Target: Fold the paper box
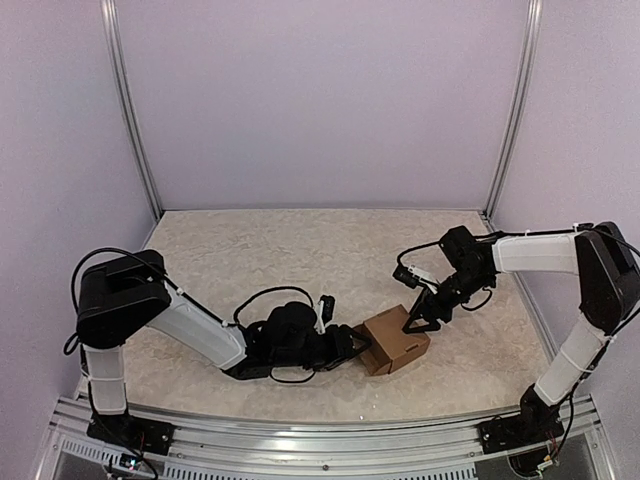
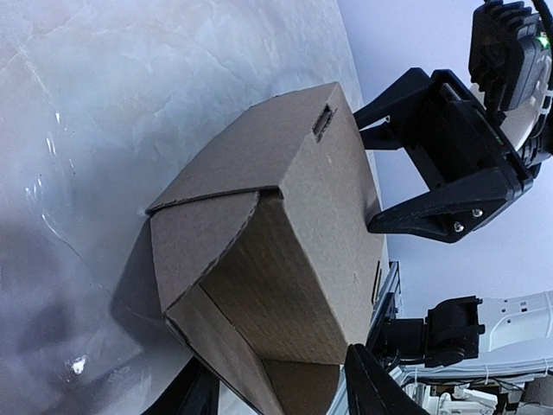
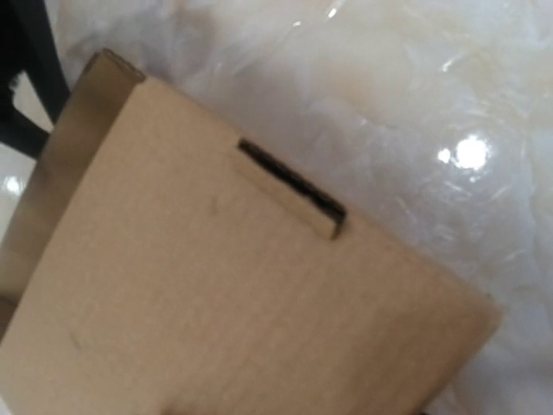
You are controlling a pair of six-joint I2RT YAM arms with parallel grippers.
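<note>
The left arm lies low across the table (image 1: 300, 250), reaching toward the right, and the left end effector (image 1: 358, 345) is closing on the box (image 1: 400, 343). In its wrist view the two dark fingers (image 2: 373, 393) rise from the lower edge on either side of the box's near end, with the cardboard between them. The box sits straight ahead of this end effector, resting on the table as a partly formed brown carton — walls up, and the end facing the left end effector not closed. One flap is folded partway across that opening. The top panel slopes away from the left end effector and carries a short slot (image 2: 322, 122) near its far edge.

The right end effector (image 1: 412, 322) is on the far side of the box from the left one, angled down from the right arm. It is released — the left wrist view shows its black jaws spread wide, their tips right at the box's far edge. One tip is near the top corner by the slot and the other is lower down. Whether they touch the cardboard I cannot tell. In the right wrist view the box lies directly under the end effector, its top panel and slot close up and somewhat blurred, with pale marbled table beyond.
</note>
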